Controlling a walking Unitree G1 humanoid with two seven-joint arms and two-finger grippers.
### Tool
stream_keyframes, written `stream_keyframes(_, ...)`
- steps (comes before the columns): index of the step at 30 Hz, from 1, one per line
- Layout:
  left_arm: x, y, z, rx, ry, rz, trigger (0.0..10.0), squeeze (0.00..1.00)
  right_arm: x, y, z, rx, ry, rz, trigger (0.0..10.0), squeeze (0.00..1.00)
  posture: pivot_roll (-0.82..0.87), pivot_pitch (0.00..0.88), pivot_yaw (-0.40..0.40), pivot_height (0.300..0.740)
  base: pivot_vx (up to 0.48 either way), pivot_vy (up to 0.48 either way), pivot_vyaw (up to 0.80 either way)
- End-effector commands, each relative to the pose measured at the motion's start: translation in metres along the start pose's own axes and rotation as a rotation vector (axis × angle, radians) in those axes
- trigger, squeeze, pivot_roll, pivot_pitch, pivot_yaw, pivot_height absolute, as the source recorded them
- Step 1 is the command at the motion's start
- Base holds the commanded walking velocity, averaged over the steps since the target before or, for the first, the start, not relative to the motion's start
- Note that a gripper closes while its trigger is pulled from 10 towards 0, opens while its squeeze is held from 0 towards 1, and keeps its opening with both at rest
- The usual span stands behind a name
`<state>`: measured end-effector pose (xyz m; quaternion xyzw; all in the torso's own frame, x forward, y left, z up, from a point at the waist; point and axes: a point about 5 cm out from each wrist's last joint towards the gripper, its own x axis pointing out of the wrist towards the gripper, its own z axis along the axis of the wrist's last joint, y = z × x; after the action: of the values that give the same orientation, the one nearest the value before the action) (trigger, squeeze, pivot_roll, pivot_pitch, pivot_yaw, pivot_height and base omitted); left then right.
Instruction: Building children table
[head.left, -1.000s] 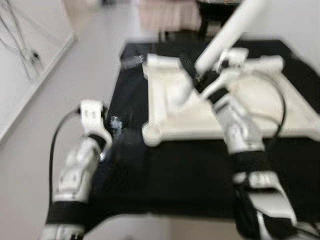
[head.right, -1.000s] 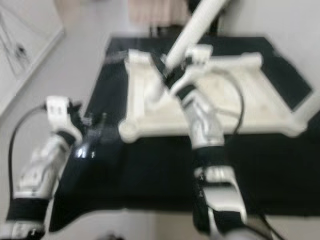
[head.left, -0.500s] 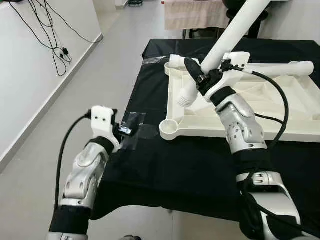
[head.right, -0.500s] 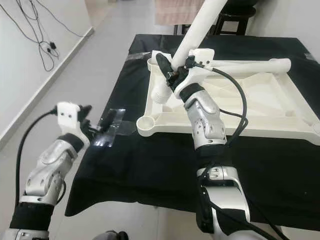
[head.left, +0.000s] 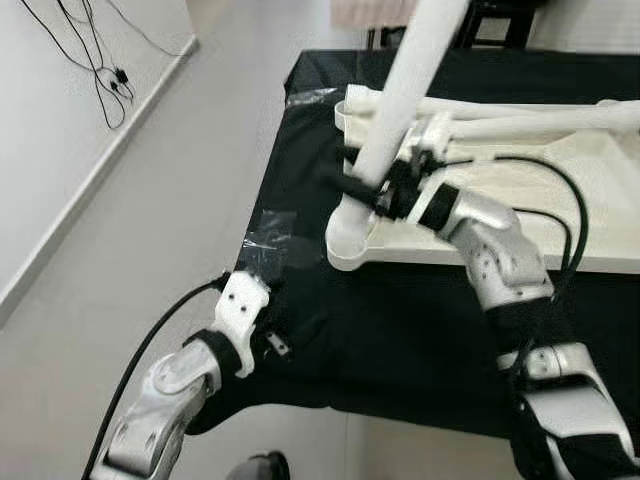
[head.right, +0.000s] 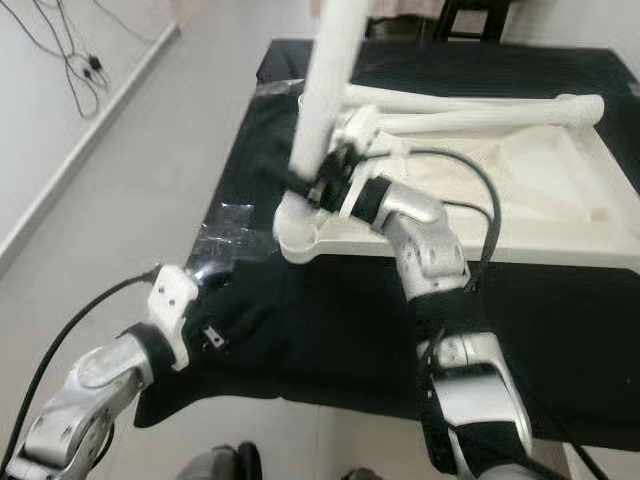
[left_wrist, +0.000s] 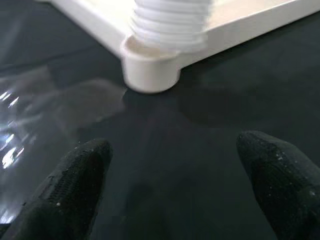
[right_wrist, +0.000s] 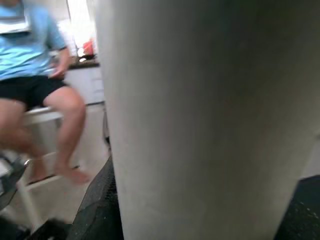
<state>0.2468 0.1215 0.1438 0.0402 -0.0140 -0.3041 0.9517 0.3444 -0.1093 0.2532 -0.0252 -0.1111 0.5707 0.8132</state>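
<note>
Right gripper (head.left: 383, 190) clamped on white leg (head.left: 402, 90) low on its shaft, fingers (right_wrist: 97, 205) pressed against both sides of the tube. Leg held nearly upright, tilted a little, threaded end set in or just over the round socket (head.left: 347, 240) at the near left corner of the upturned white tabletop (head.left: 520, 215) — seated or merely hovering, impossible to say. Left wrist view: ribbed thread (left_wrist: 170, 25) at the socket mouth. Tabletop lying underside up on a black cloth (head.left: 400, 330), a second leg (head.left: 540, 122) stretched along its far edge.

Left gripper (left_wrist: 172, 185) spread wide open, holding nothing — fingertips (left_wrist: 75, 175) hovering low above the cloth near its front left edge, pointed toward the socket corner, apart from it. Clear tape (head.left: 268, 240) stuck on the cloth at its left edge, between left gripper and socket. Pale floor (head.left: 150, 200) beyond that edge, black cables (head.left: 100, 70) hanging on the white wall. Right wrist view: a seated person (right_wrist: 35, 75), blurred, behind the leg.
</note>
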Motion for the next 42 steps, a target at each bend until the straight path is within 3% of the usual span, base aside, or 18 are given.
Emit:
stream_keyframes(1, -0.005, 0.001, -0.002, 0.002, 0.016, 0.053, 10.0, 0.00, 0.007, 0.008, 0.001, 0.001, -0.006, 0.075, 10.0, 0.00, 0.12, 0.327, 0.035, 0.740, 0.000, 0.000, 0.00)
stream_keyframes(5, -0.019, 0.001, 0.001, 0.005, 0.007, 0.193, 10.0, 0.00, 0.022, 0.013, 0.001, 0.018, -0.016, 0.164, 10.0, 0.00, 0.14, 0.345, 0.020, 0.740, 0.000, 0.000, 0.00)
stream_keyframes(8, -0.023, -0.001, 0.002, 0.016, 0.008, 0.212, 10.0, 0.00, 0.025, 0.010, 0.002, 0.019, -0.019, 0.173, 10.0, 0.00, 0.15, 0.353, 0.011, 0.740, 0.000, 0.000, 0.00)
stream_keyframes(12, -0.038, -0.012, 0.004, 0.043, 0.027, 0.227, 10.0, 0.00, 0.025, -0.007, 0.036, 0.026, -0.127, 0.233, 10.0, 0.00, 0.18, 0.365, 0.000, 0.740, 0.000, 0.000, 0.00)
stream_keyframes(16, -0.040, -0.014, 0.004, 0.046, 0.031, 0.230, 10.0, 0.00, 0.023, -0.009, 0.046, 0.035, -0.166, 0.257, 10.0, 0.00, 0.18, 0.366, -0.001, 0.740, 0.000, 0.000, 0.00)
stream_keyframes(19, -0.043, -0.018, 0.004, 0.061, 0.041, 0.240, 10.0, 0.00, 0.020, -0.014, 0.067, 0.022, -0.238, 0.276, 10.0, 0.00, 0.18, 0.369, 0.002, 0.740, 0.000, 0.000, 0.00)
stream_keyframes(31, -0.050, -0.022, 0.007, 0.058, 0.053, 0.237, 10.0, 0.00, 0.020, -0.026, 0.046, -0.092, -0.060, 0.220, 10.0, 0.00, 0.21, 0.393, 0.020, 0.740, 0.000, 0.000, 0.00)
stream_keyframes(42, -0.052, -0.022, 0.008, 0.068, 0.056, 0.231, 10.0, 0.00, 0.017, -0.028, 0.047, -0.106, -0.029, 0.247, 10.0, 0.00, 0.21, 0.402, 0.022, 0.740, 0.000, 0.000, 0.00)
